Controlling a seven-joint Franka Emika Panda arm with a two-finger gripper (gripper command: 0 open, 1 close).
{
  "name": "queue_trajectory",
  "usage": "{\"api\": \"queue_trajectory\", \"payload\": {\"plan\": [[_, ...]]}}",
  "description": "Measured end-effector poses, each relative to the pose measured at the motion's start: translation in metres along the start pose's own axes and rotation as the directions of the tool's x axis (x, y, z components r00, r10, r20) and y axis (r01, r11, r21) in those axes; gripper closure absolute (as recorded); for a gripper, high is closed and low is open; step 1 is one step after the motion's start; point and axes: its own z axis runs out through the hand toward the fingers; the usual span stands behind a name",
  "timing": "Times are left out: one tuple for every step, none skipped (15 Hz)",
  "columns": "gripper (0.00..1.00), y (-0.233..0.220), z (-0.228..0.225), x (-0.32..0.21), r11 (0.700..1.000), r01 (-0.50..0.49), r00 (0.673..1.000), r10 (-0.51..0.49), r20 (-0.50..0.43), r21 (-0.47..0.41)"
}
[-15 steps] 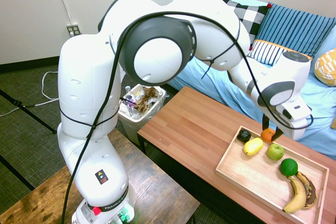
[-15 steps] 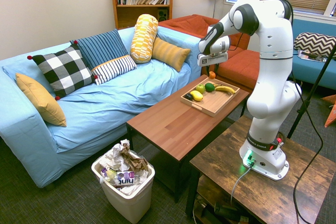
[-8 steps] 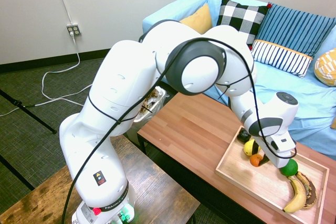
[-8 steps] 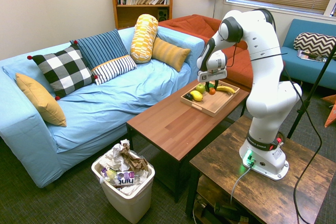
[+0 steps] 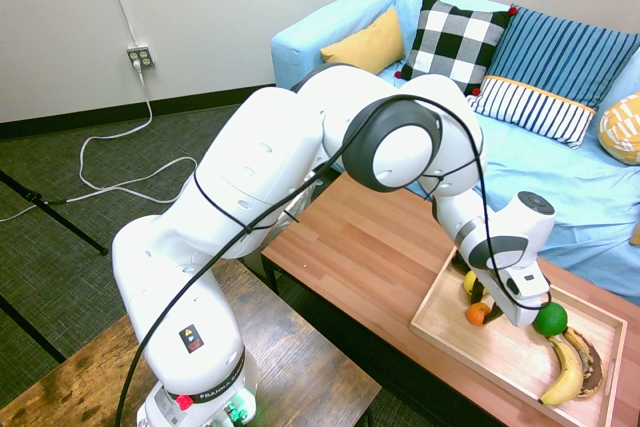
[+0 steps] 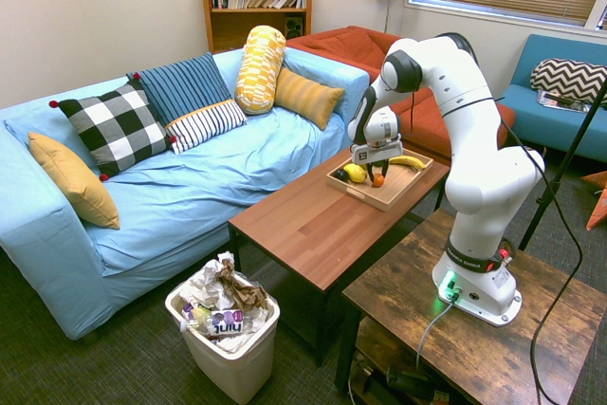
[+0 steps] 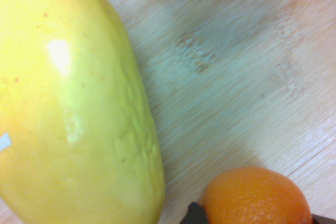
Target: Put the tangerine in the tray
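Orange tangerine [image 5: 478, 314] between the pincer's [image 5: 478, 311] fingers, over the wooden tray [image 5: 452, 341].

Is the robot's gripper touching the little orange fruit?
Touching. The close-up wrist view shows the tangerine with a dark fingertip pressed against its side, and the first exterior view shows the gripper around it.

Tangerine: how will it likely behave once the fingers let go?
The tangerine looks nearly round, so it may roll a little on the flat tray. The tray's raised rim should probably stop it. Its dimpled peel looks firm, so it likely won't squash.
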Motion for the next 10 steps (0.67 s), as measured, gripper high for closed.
{"api": "queue_trajectory", "payload": {"plan": [[0.00, 0.000, 0.000, 0.000, 1.000, 0.002, 1.000, -0.002, 0.000, 0.001], [0.00, 0.000, 0.000, 0.000, 1.000, 0.004, 1.000, -0.004, 0.001, 0.001], [0.00, 0.000, 0.000, 0.001, 1.000, 0.006, 1.000, -0.006, 0.001, 0.002], [0.00, 0.000, 0.000, 0.001, 1.000, 0.007, 1.000, -0.007, 0.001, 0.003], [0.00, 0.001, -0.001, 0.002, 1.000, 0.009, 1.000, -0.009, 0.001, 0.004], [0.00, 0.001, -0.003, 0.003, 1.000, 0.011, 1.000, -0.012, 0.002, 0.010], [0.00, 0.001, -0.008, 0.005, 1.000, 0.013, 1.000, -0.013, -0.001, 0.018], [0.00, 0.001, -0.013, 0.007, 1.000, 0.016, 1.000, -0.016, -0.005, 0.025], [0.00, 0.002, -0.018, 0.009, 0.999, 0.018, 1.000, -0.017, -0.009, 0.031], [0.00, 0.003, -0.024, 0.010, 0.999, 0.018, 1.000, -0.017, -0.012, 0.039]]}}
